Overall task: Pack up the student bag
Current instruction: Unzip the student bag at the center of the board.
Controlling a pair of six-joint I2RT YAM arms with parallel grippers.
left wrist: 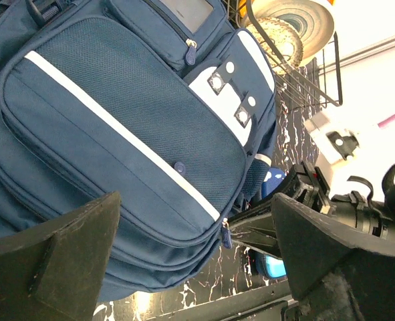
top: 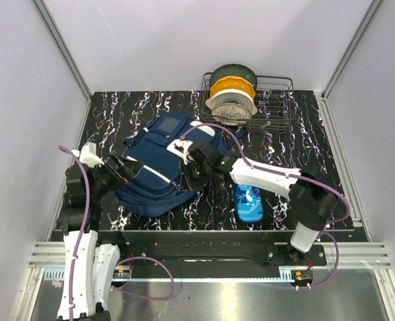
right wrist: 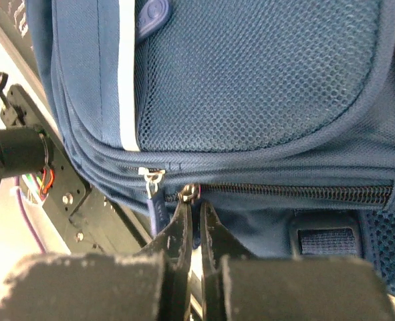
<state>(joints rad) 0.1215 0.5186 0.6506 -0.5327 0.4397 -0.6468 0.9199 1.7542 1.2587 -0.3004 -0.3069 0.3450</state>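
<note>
The large navy blue fabric backpack (top: 160, 170) lies left of centre on the black white-veined table (top: 317, 134). Behind it to the right, at the far edge, the black wire dish rack (top: 277, 110) has round ceramic plates (top: 232, 97) standing on edge in it. The small bright-blue patterned pencil case (top: 248, 202) lies right of the bag near the front edge. The left gripper (top: 125, 170) flanks the bag's left side with fingers spread, and the right gripper (right wrist: 192, 215), at its right side, seems pinched on the metal zipper pull (right wrist: 188, 193).

No text, brand or number can be read anywhere: the student bag (top: 150, 187) shows no legible lettering, and the pencil case (top: 248, 204) print is too small to tell
</note>
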